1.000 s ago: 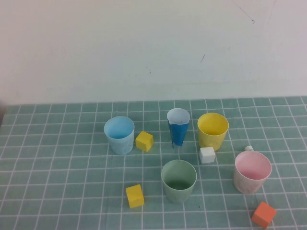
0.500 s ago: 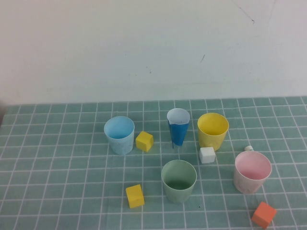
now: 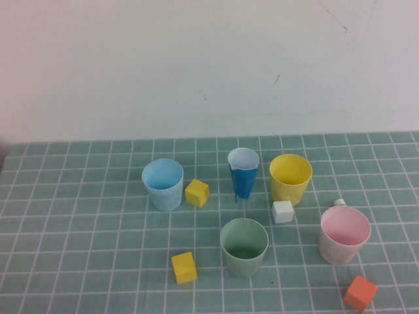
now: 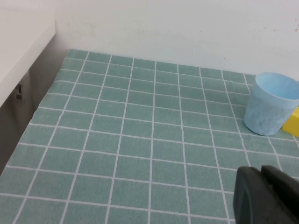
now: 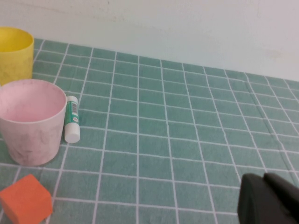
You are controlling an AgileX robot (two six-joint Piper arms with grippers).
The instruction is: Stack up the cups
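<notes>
Nothing moved, glue stick [image 5: 72, 119] behind pink cup [image 5: 31, 120]

Four wide tapered plastic cups stand upright, open and unstacked on the green tiled surface: the light blue cup [image 3: 163, 184] at the left, the yellow cup [image 3: 290, 178] farther right, the sage green cup [image 3: 244, 246] nearest, the pale pink cup [image 3: 344, 234] rightmost.

Closed left tool [image 4: 268, 196] hovers near the upright light blue cup [image 4: 270, 110].
</notes>
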